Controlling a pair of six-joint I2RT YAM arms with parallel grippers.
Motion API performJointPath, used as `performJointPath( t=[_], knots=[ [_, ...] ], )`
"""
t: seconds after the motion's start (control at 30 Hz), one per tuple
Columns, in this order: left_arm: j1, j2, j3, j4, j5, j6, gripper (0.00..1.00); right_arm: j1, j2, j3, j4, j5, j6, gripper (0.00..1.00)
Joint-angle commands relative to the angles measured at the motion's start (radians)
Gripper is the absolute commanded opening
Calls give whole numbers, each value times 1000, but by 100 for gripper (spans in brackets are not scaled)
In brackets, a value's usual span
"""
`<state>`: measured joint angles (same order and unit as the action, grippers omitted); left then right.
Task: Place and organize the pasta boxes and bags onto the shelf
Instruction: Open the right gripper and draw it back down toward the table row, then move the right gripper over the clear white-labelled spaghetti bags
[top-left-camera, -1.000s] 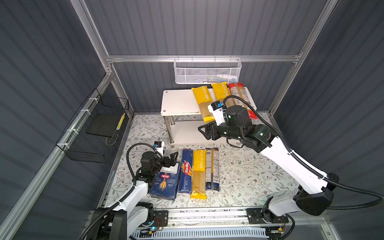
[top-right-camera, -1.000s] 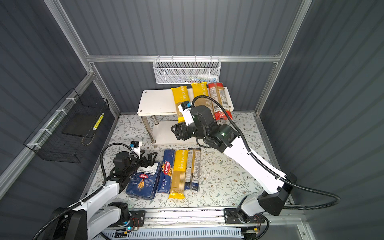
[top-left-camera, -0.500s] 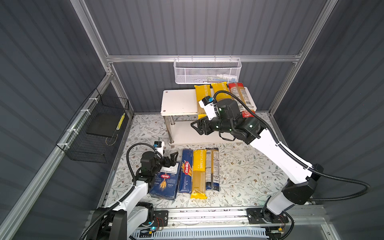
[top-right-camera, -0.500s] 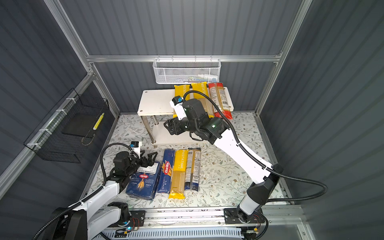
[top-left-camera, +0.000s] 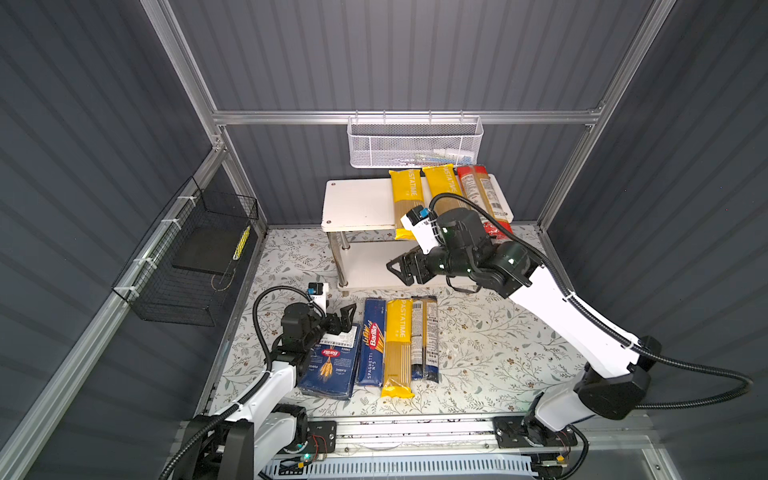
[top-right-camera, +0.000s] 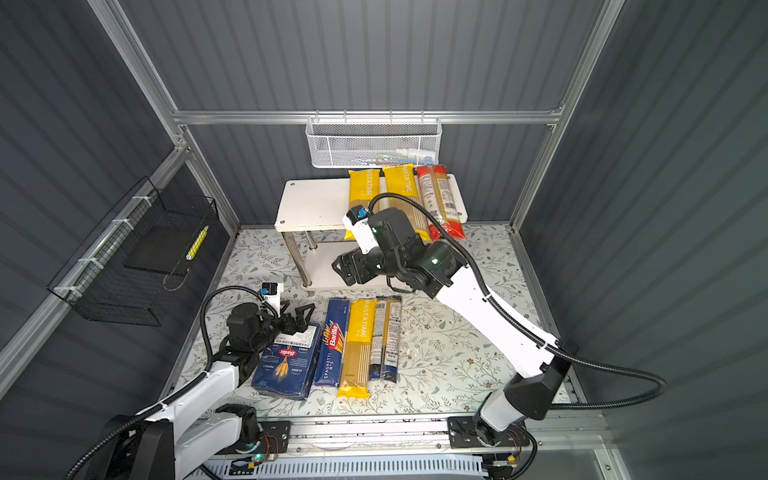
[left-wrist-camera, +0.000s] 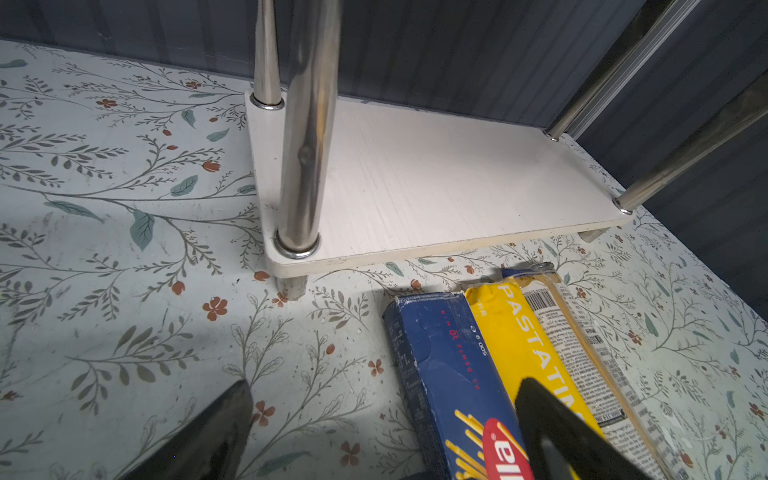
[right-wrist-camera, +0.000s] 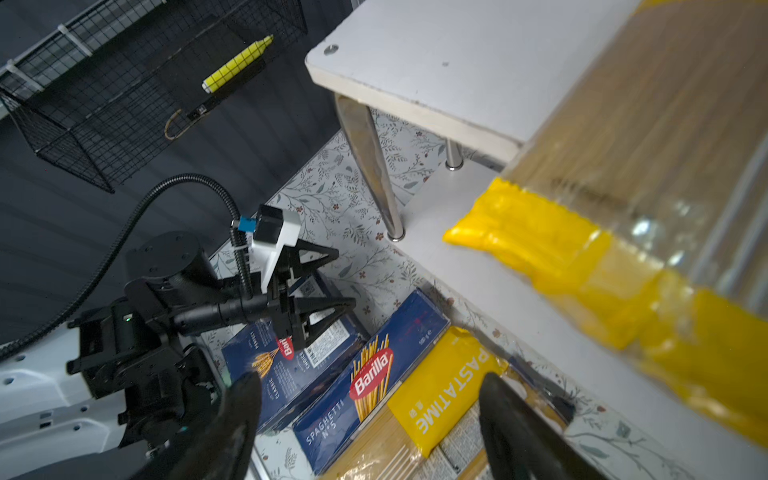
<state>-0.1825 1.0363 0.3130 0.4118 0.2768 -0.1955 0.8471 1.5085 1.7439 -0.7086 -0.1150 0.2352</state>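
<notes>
Left claw (top-left-camera: 345, 319): jaws wide and holding nothing. It sits low over the far end of the wide box (top-left-camera: 330, 365); I cannot tell whether it touches it.
Left on the desk (top-left-camera: 498, 353): four packs lie side by side in a tidy row in front of the shelf. From the left they are the wide box, the narrow box (top-left-camera: 374, 345), a yellow bag (top-left-camera: 399, 345) and a navy-ended bag (top-left-camera: 426, 336). None is lifted.
Right claw (top-left-camera: 397, 270): jaws wide and empty, hanging in the air near the front of the shelf (top-left-camera: 357, 203), above the far ends of the desk row.
Lower board (left-wrist-camera: 436, 178): bare, nothing stored on it.
Top board: two yellow bags (top-left-camera: 406, 199) and a red-ended bag (top-left-camera: 482, 191) lie parallel and close together on its right part. Their near ends hang past the front edge, and the left part of the board is bare.
Progress: by my count three of seven packs are shelved, so a bit under half is done.
Left to do: both boxes and two bags need moving. There looks to be room on the bare left of the top board and on the whole lower board.
</notes>
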Motion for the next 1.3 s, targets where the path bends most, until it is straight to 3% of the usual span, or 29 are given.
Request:
performJointPath(
  t=[0.0, 0.43, 0.67, 0.97, 1.27],
  knots=[
    [-5, -22, 19, -20, -6, -12, 100, 26, -84, -118, -22, 48, 35, 90],
    [-5, -145, 37, -214, 21, -13, 100, 46, -303, -553, -11, 269, 327, 99],
    [-5, -313, -18, -288, -110, 3, 100, 60, -350, -768, 59, 273, 462, 99],
    [-5, -279, -4, -287, -112, 9, 100, 101, -305, -855, 58, 363, 595, 99],
    [-5, -270, 0, -285, -115, 8, 100, 124, -197, -883, 107, 357, 605, 99]
  ],
)
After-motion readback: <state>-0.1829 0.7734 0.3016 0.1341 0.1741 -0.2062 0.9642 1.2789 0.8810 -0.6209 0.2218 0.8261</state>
